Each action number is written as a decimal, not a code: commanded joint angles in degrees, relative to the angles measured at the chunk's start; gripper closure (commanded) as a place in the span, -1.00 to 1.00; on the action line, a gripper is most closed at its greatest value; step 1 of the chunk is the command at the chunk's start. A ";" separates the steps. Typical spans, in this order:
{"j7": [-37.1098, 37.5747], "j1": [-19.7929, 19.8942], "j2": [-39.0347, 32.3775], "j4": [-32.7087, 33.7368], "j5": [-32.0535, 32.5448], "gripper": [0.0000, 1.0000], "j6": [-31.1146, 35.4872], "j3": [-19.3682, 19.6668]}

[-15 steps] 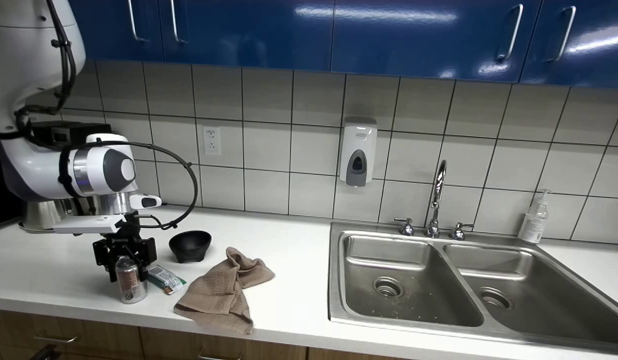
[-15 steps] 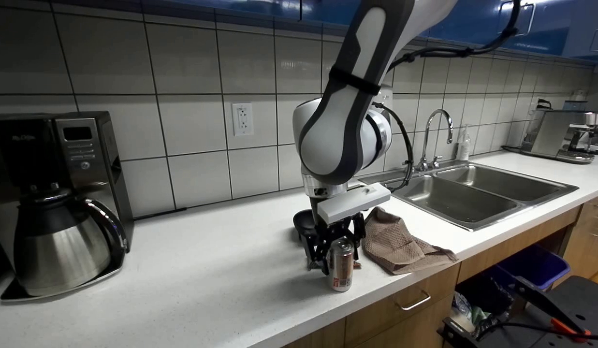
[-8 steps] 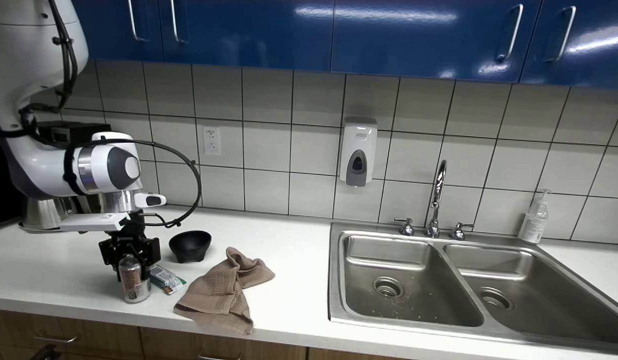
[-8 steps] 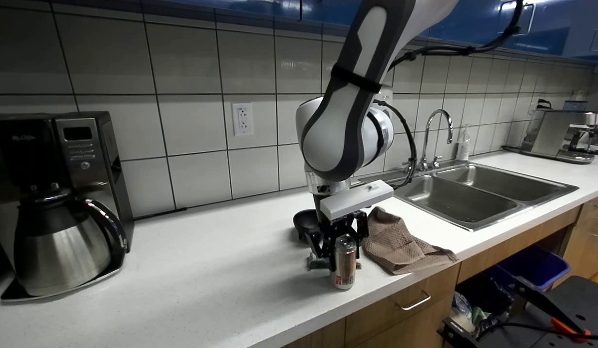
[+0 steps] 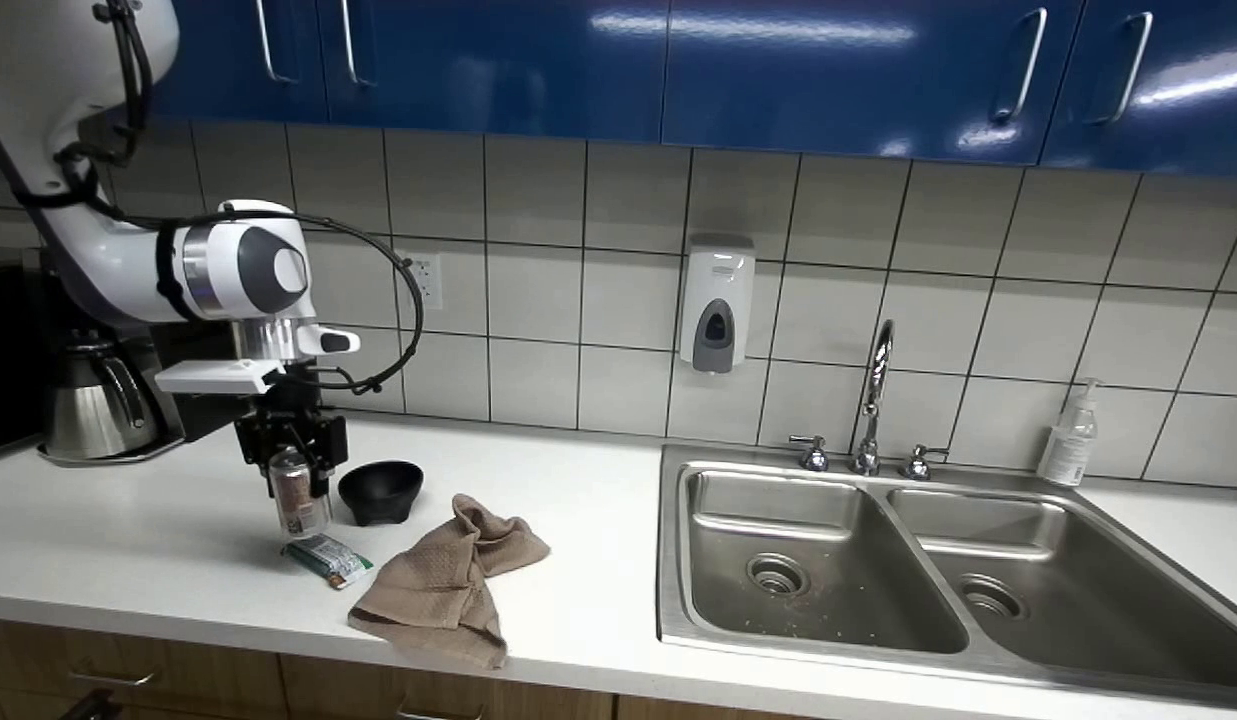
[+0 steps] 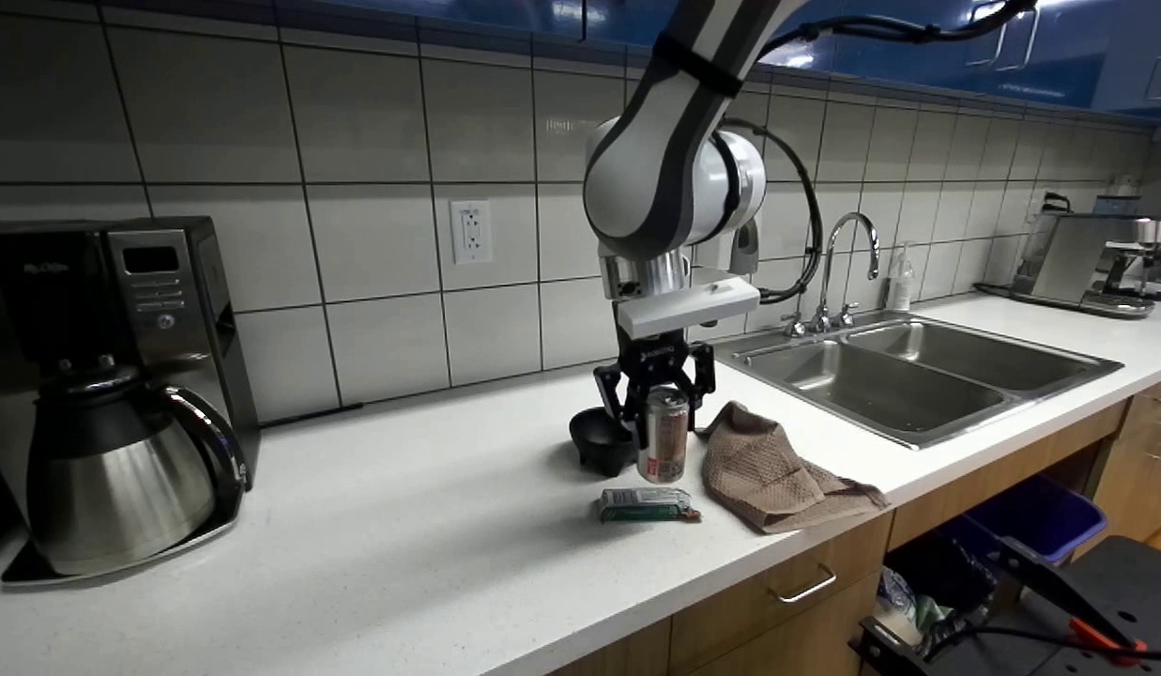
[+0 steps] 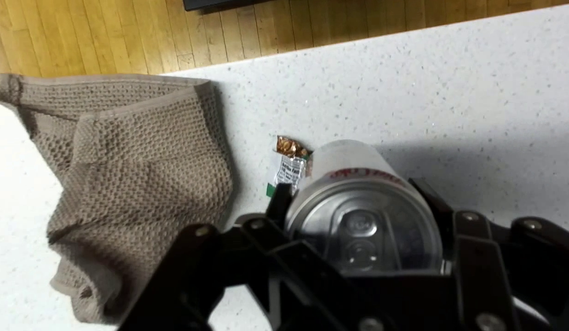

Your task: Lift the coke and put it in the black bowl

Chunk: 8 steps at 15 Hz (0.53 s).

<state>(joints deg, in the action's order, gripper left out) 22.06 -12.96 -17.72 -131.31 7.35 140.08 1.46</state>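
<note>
1. So the silver Coke can [image 7: 360, 209] is up off the white countertop [image 6: 383, 526], more or less upright, with its red lettering showing in the wrist view.
2. Black bowl [image 5: 380, 492] is right beside the can in both exterior views. The can is outside it, and what I can see of the bowl's inside is plain dark. The two aren't touching.
3. Steel double sink [image 5: 848, 590] is well apart from all that; the floor around its drain [image 5: 778, 575] looks kinda speckled.
4. Coffee maker [image 6: 181, 343] has a steel carafe [image 6: 120, 498] parked on its base, contents hidden. Blue bin [image 6: 1040, 516] under the counter, can't make out what it holds.
5. Gripper [image 6: 666, 430] has hold of the can, black fingers [image 7: 278, 204] against both sides near the top.
6. Arm [image 6: 636, 197] reaches down from above, wrist bent so the gripper points pretty much straight at the counter.
7. Snack packet [image 5: 328, 560] lies flat, partly hidden by the can in the wrist view, with a bunched brown towel [image 5: 448, 590] near it.
</note>
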 commanded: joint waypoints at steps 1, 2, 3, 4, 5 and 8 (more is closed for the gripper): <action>2.00 1.44 0.73 3.83 -0.50 0.19 -4.92 -0.18; 2.42 1.63 -0.04 5.17 -0.35 0.19 -5.69 -0.09; 2.93 1.77 -0.60 6.24 -0.19 0.19 -6.32 0.02; 3.64 1.81 -1.23 7.38 0.05 0.19 -6.96 0.18; 4.37 1.84 -2.19 8.83 0.16 0.19 -7.56 0.36; 6.73 1.65 -5.62 13.54 0.04 0.19 -8.87 1.06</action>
<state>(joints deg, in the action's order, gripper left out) 25.64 -11.49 -19.93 -123.78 7.20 134.93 2.25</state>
